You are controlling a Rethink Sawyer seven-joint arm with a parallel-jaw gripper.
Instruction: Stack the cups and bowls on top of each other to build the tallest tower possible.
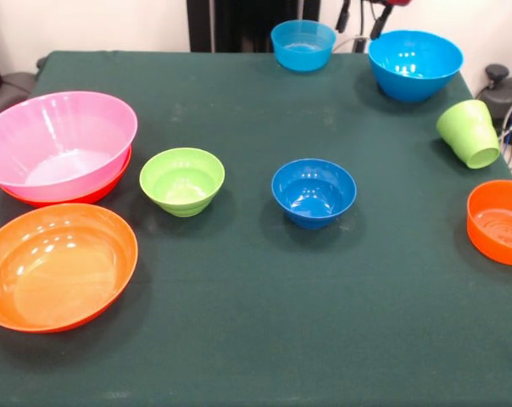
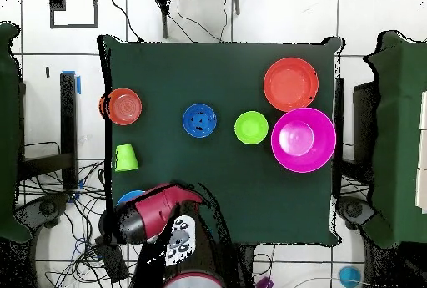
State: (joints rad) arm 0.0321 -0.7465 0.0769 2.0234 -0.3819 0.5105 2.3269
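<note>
Pink bowl (image 1: 59, 144) nested in wide orange bowl (image 1: 112, 182) at table (image 1: 256, 322) edge, second wide orange bowl (image 1: 57, 267) beside; lime bowl (image 1: 181, 180), dark blue bowl (image 1: 314, 192) mid-table; lime cup (image 1: 470, 133) tipped over; gripper's jaw state can't tell

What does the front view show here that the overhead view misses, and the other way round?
Front only: two whole sky blue bowls, and an orange rim under the pink bowl. Overhead only: the red arm, hiding most of those blue bowls. Both: pink bowl, wide orange bowl, lime green bowl, dark blue bowl, green cup, smaller orange bowl.
</note>
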